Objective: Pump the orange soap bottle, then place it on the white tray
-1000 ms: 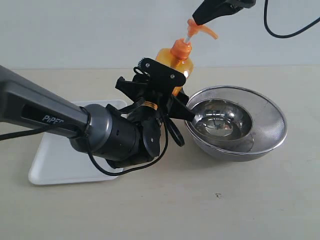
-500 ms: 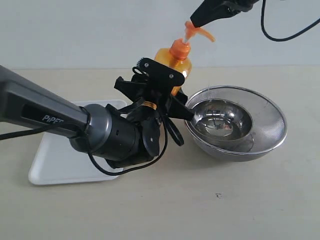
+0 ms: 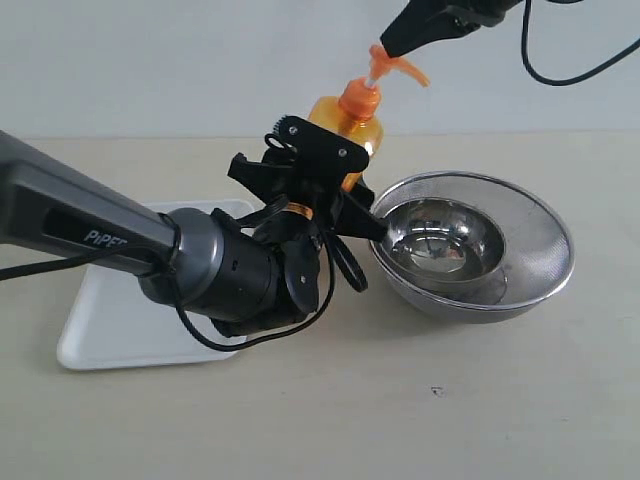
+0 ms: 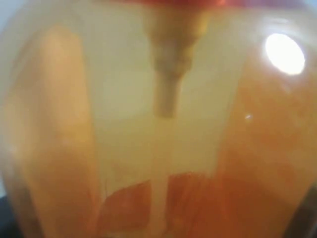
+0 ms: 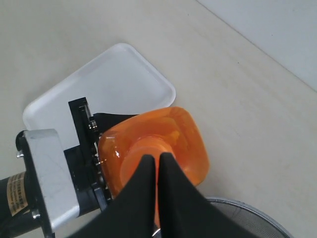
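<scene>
1. L gripper (image 3: pixel 330 152): clamped on the orange soap bottle (image 3: pixel 352 122), w/ the jaws across the lower body, below the shoulder. In the left wrist view the bottle wall fills the frame. It is blurred, and the dip tube shows through the orange plastic.

2. R gripper (image 3: pixel 392 42): fingers pressed together, only a thin slit between them. The tip touches the top of the pump head (image 3: pixel 398 64). In the right wrist view the closed fingertips sit centred over the bottle neck.

3. Pump head: a short length of white stem shows between collar and head. The spout points to the right of the ext. view, toward the bowl side.

4. Bottle pos.: approx. upright w/ a slight tilt, between the white tray (image 3: pixel 105 330) and the steel mesh bowl (image 3: pixel 520 250). The bottle is not on the tray. Its base is hidden behind the L gripper, so contact w/ the table (image 3: pixel 450 420) cannot be determined.

5. Tray: lies flat on the table at the left of the ext. view, partly hidden by the L arm.

6. Bowl: on the table just beside the L gripper, at the right of the ext. view.
</scene>
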Tool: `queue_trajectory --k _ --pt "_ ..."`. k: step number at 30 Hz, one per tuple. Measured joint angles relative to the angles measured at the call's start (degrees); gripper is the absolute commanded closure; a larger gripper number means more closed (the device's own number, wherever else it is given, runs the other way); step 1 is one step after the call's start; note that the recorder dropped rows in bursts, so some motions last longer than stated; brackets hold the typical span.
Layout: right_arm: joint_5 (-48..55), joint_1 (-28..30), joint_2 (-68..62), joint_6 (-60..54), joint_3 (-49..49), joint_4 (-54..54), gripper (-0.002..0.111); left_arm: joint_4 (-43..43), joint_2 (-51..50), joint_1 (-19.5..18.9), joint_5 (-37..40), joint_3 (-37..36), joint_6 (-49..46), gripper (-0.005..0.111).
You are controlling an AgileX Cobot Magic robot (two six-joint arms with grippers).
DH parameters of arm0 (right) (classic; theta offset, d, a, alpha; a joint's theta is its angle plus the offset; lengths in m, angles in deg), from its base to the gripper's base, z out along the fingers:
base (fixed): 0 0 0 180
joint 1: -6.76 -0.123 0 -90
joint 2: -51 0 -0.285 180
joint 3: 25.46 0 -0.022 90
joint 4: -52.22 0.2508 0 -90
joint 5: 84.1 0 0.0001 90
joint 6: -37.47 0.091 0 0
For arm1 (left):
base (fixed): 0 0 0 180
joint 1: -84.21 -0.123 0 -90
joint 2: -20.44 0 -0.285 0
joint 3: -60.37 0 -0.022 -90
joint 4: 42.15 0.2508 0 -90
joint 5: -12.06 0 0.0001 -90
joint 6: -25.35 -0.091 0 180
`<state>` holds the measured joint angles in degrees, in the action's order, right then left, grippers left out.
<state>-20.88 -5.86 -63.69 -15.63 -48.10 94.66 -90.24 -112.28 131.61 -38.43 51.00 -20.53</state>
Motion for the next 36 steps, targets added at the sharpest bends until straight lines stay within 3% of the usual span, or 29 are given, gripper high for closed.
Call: queue_trajectory --k 36 --pt "-1.6 -1.4 -1.6 0.0 0.1 1.0 0.108 -1.5 0.0 -0.2 -0.9 0.0 0.0 0.102"
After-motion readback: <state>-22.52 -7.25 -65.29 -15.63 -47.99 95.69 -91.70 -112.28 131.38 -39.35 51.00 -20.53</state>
